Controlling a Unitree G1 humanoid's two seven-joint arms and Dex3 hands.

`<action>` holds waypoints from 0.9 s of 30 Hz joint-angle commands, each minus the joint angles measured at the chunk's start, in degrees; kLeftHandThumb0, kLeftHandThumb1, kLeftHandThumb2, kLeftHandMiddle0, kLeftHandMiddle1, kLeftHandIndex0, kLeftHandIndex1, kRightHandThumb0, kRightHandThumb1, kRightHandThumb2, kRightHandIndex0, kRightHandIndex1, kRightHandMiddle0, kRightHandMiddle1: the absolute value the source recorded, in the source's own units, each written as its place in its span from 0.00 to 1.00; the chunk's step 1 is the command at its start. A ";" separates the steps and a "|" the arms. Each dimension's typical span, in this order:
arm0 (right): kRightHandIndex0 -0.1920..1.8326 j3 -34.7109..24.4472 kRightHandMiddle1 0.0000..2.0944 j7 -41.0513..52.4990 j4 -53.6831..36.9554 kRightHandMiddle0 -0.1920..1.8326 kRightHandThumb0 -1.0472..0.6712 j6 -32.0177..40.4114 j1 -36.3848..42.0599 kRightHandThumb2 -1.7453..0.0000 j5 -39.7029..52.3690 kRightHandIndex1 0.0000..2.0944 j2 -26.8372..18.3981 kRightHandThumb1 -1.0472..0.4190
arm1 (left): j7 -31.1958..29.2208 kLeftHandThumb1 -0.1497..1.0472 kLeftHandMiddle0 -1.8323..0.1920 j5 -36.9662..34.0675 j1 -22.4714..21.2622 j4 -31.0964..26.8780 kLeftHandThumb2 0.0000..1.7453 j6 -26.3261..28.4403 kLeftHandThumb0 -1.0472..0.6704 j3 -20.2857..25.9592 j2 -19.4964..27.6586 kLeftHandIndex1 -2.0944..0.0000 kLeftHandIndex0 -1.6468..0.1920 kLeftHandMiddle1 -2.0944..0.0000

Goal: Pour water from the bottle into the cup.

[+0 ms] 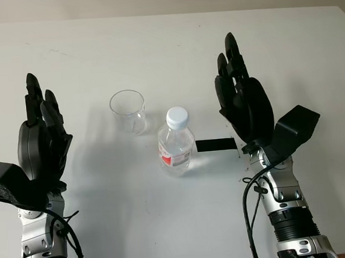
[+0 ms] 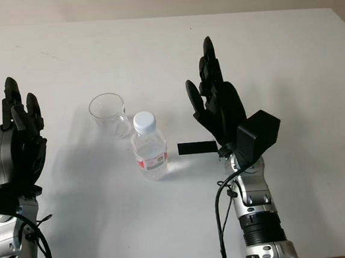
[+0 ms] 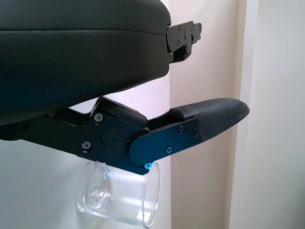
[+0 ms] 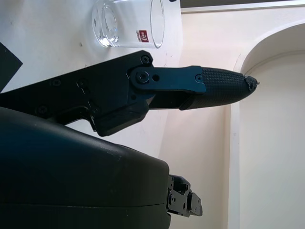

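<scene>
Fingers straight on both hands, nothing held. Left hand open, raised over the white table, well left of the clear plastic cup. Cup upright, apparently empty. Capped water bottle stands just right of and nearer than the cup, not touching. Right hand open, just right of the bottle, palm toward it. Judgement: reach not begun; right hand should close around the bottle's mid-body, cap still needs removing before pouring.

The white surface carried a clear cup, a capped bottle just beside it, and a black strip.
</scene>
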 commanded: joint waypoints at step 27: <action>0.00 1.92 0.00 27.46 -5.07 0.00 0.05 1.92 8.55 0.97 9.92 0.00 -8.46 0.09 | 1.09 1.00 1.00 0.74 0.44 -0.12 0.42 -0.57 0.13 -0.99 -0.15 1.00 1.00 0.97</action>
